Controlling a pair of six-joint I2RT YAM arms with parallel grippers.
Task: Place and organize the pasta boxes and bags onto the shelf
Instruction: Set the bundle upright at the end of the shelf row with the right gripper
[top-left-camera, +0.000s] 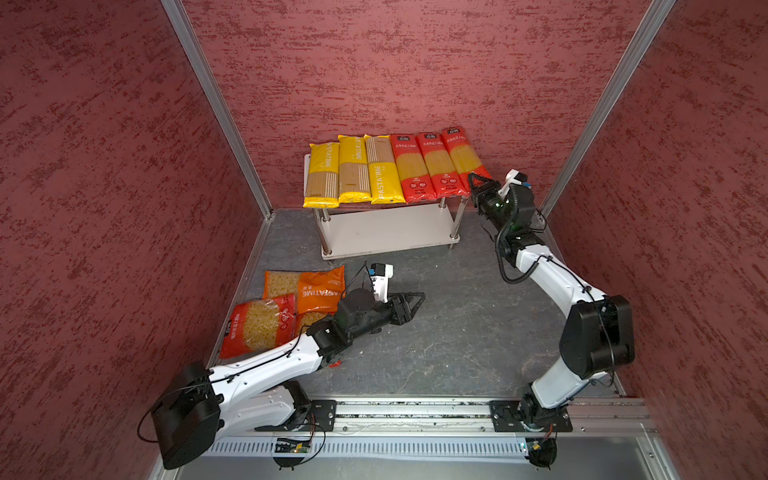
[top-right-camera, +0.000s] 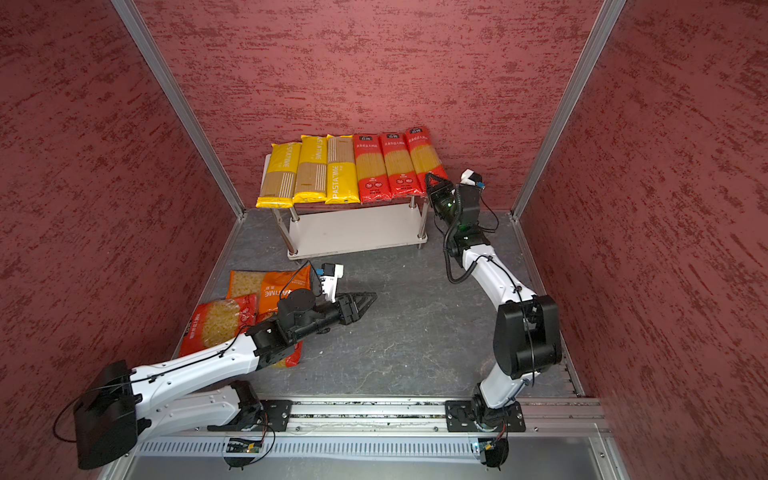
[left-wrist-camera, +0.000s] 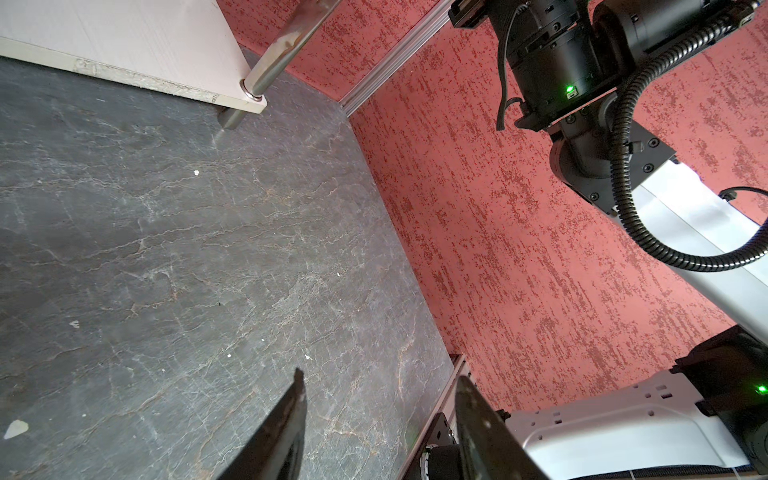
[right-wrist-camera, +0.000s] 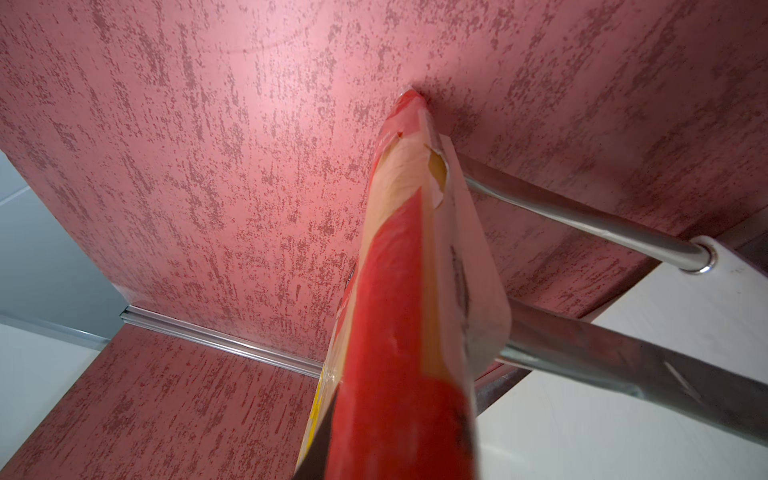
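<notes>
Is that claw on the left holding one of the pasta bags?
No, the left claw gapes open above the floor with nothing in it.

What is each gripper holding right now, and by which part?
The right gripper grips the rightmost red spaghetti bag by its near end, on the shelf. The left gripper is open and empty.

Robotics lab test cell. Red textured wall panels (top-left-camera: 395, 62) close three sides, joined by bare aluminium profiles (top-left-camera: 216, 108). Two white-and-black arms, left arm (top-left-camera: 266, 365) and right arm (top-left-camera: 548, 274), bolted to aluminium base rail (top-left-camera: 415, 411). Exposed cables and small circuit board (top-left-camera: 291, 448) below rail. Dark stone-look tabletop (top-left-camera: 449, 332). Small two-tier shelf (top-left-camera: 390, 232) carries row of spaghetti packs (top-left-camera: 353, 166) on top board.
</notes>
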